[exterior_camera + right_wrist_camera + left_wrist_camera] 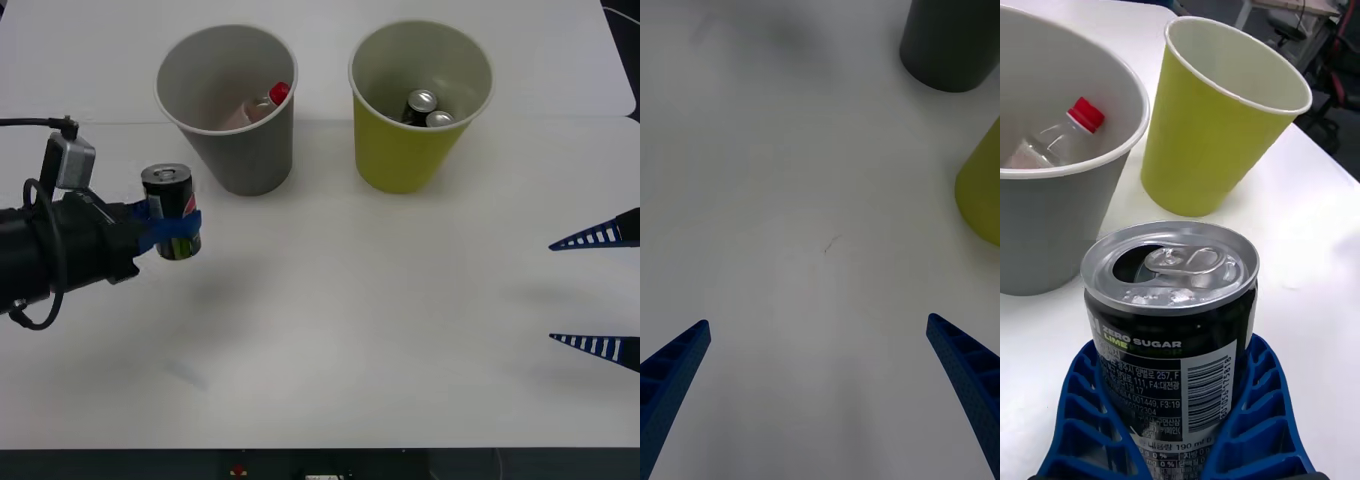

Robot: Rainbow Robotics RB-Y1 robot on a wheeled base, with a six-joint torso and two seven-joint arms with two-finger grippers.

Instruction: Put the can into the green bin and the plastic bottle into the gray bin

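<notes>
Can (171, 212) is sitting upright, clamped in my left gripper (172, 232), off the table (350, 330); beyond it the gray bin (228, 110) is holding the plastic bottle (262, 104), the green bin (418, 108) farther off. My right gripper (598, 292) is idling, fingers apart

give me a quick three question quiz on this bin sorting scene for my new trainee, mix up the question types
1. True or false: the left gripper is shut on an upright can.
2. Multiple choice: what lies inside the gray bin? A) two cans B) a plastic bottle with a red cap C) a spoon
3. Short answer: which bin stands nearer the right gripper, and how do that gripper's fingers stand?

Key
1. True; its blue fingers wrap the can's body, left of the gray bin.
2. B.
3. The green bin, with two can tops visible inside; the right gripper is open, holding nothing, at the table's right edge.
</notes>
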